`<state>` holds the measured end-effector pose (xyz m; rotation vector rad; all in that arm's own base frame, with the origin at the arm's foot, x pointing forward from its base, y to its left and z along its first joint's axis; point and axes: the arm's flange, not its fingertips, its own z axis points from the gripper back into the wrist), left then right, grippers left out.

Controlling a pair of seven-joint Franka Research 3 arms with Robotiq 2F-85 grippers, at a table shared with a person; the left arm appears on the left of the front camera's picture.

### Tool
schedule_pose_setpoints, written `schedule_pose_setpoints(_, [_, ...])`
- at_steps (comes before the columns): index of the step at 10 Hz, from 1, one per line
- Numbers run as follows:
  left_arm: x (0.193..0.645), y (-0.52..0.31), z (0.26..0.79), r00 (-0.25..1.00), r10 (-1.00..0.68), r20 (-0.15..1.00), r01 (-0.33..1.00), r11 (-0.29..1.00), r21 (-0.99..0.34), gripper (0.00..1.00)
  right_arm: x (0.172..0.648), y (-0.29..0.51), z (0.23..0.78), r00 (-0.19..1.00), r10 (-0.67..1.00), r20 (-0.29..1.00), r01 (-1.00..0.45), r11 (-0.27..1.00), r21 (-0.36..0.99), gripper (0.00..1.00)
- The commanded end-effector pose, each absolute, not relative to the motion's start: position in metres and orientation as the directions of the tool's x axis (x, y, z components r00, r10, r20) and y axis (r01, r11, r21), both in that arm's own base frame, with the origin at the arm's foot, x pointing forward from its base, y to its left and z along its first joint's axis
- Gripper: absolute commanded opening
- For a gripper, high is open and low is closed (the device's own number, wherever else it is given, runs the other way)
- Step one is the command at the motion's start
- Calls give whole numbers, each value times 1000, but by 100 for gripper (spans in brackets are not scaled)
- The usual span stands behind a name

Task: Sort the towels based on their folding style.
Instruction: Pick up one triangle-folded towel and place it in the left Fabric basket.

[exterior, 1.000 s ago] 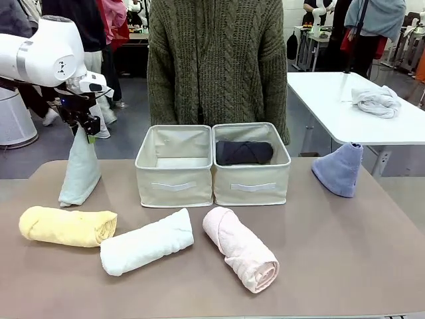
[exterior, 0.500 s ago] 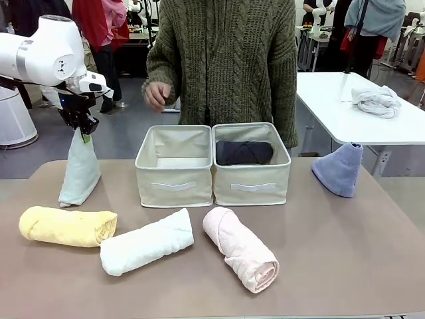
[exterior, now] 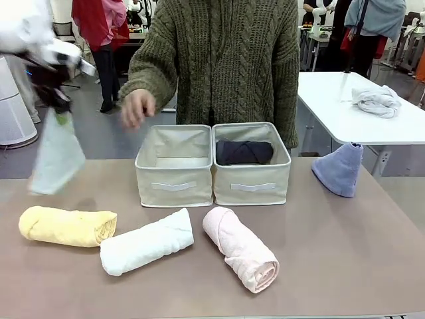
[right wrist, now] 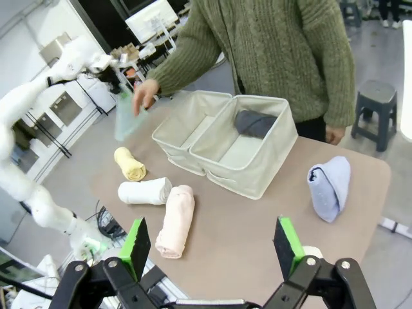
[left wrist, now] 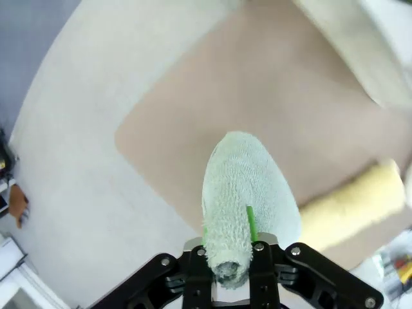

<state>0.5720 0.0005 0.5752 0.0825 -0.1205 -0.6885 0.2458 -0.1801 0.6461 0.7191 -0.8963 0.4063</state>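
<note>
My left gripper (exterior: 58, 105) is shut on the tip of the pale green cone towel (exterior: 58, 156), which hangs above the table's left end and also fills the wrist view (left wrist: 248, 206). On the table lie a yellow roll (exterior: 66, 226), a white roll (exterior: 146, 241) and a pink roll (exterior: 240, 258). A dark grey roll (exterior: 244, 152) rests in the right bin (exterior: 252, 189). The lavender-blue cone (exterior: 339, 169) stands at the far right. My right gripper (right wrist: 212, 248) is open, high above the table's near right side.
The left bin (exterior: 174, 186) holds nothing. A person stands behind the bins with a hand (exterior: 137, 106) raised over the left bin's far corner. A white side table (exterior: 332, 113) at the right carries a whitish cloth bundle (exterior: 376, 100).
My left gripper closed on the green cone's tip and lifted it off the table, swinging it left. The person's hand came forward toward the left bin.
</note>
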Motion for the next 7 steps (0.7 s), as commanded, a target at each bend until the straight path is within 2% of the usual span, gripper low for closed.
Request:
schedule_pose_setpoints(1, [454, 105, 644, 662, -743, 97, 744, 667, 36, 0, 246, -180, 645, 565, 29, 825, -611, 687, 394, 100])
schedule_pose_setpoints(2, [412, 151, 652, 706, -694, 140, 695, 717, 52, 0, 246, -180, 645, 565, 29, 825, -611, 687, 394, 100])
schedule_pose_setpoints(3, [397, 184, 656, 739, -644, 197, 650, 759, 38, 0, 246, -180, 645, 565, 29, 825, -611, 687, 394, 100])
schedule_pose_setpoints(5, [372, 214, 641, 786, -571, 238, 584, 812, 20, 0, 246, -180, 645, 565, 29, 825, -611, 687, 394, 100])
schedule_pose_setpoints(7, [386, 221, 644, 795, -556, 241, 570, 822, 16, 0, 246, -180, 645, 565, 29, 825, -611, 687, 394, 100])
